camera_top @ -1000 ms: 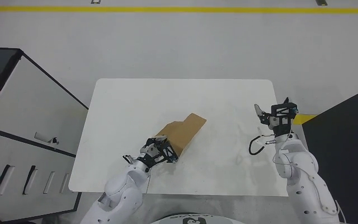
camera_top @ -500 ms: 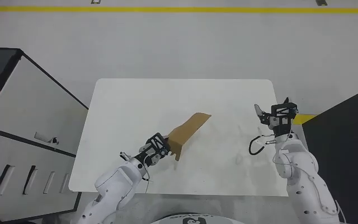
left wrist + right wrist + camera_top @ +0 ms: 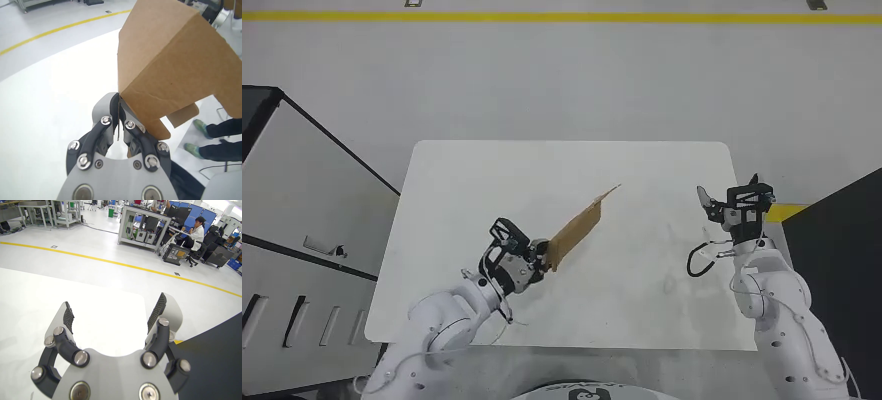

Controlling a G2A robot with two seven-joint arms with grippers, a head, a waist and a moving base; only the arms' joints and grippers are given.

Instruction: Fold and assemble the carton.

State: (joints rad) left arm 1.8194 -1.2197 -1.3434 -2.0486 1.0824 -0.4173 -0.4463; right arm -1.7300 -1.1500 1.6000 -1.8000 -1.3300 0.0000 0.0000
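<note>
Left jaws pinch a flap of the tilted carton [image 3: 170, 66] over the table [image 3: 662, 180]; right jaws gape wide, empty.

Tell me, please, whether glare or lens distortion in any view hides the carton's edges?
Left wrist view: the table glares to flat white and the yellow floor line bows, yet the carton, pinched in the left gripper, stands out against it. Right wrist view: similar table glare around the open right gripper. Top view: even light, line straight, carton seen nearly edge-on.
</note>
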